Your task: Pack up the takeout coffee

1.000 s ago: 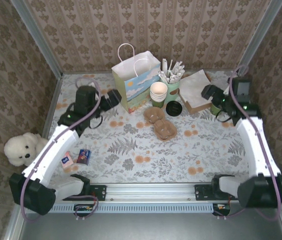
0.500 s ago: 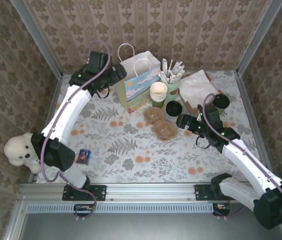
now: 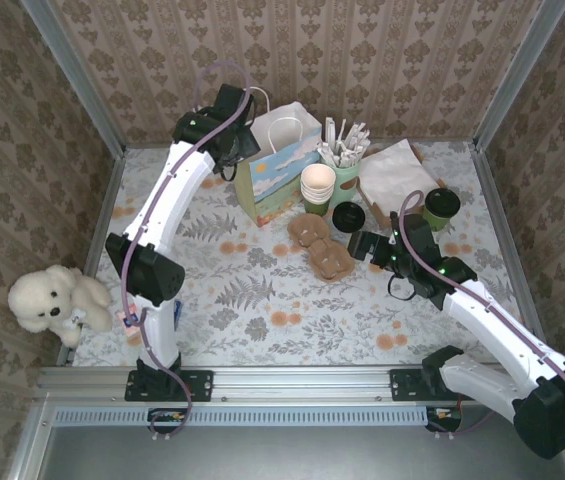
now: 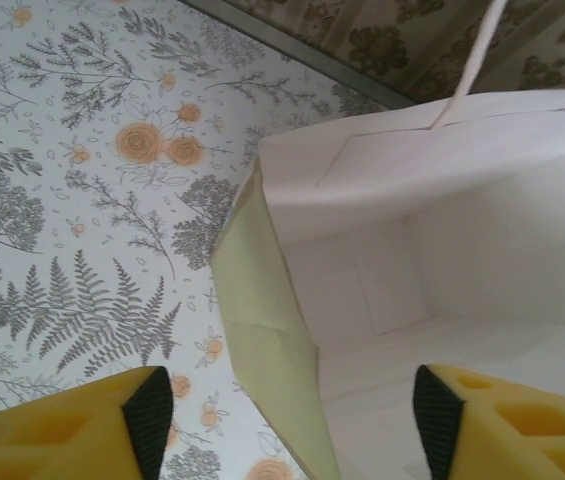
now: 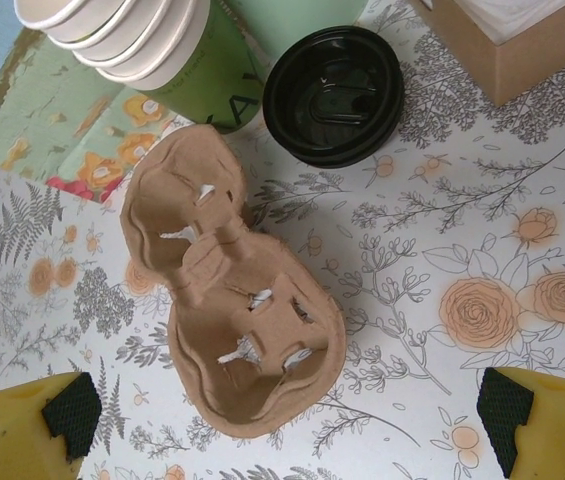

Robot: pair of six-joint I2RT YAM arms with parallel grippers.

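The brown pulp carrier tray (image 3: 320, 246) lies flat at the table's middle. In the right wrist view the carrier (image 5: 232, 310) sits just ahead of my right gripper (image 5: 289, 415), which is open with nothing in it. From above, the right gripper (image 3: 362, 243) hovers just right of the tray. A stack of cream paper cups (image 3: 318, 183) stands behind the carrier, and the stack (image 5: 112, 30) rests in a green cup. My left gripper (image 3: 245, 140) is raised at the paper bag (image 3: 274, 160). The left gripper (image 4: 292, 430) is open, astride the bag's side wall (image 4: 262, 330).
A black lid (image 3: 348, 216) lies right of the cups. A green cup of white sticks (image 3: 344, 160) and a napkin box (image 3: 392, 182) stand behind it. A lidded green cup (image 3: 441, 207) is at the right. A teddy bear (image 3: 47, 300) sits at the left wall.
My left arm has swung up and back to the bag's mouth, its jaws narrowing. My right arm came in from the back right to the carrier.
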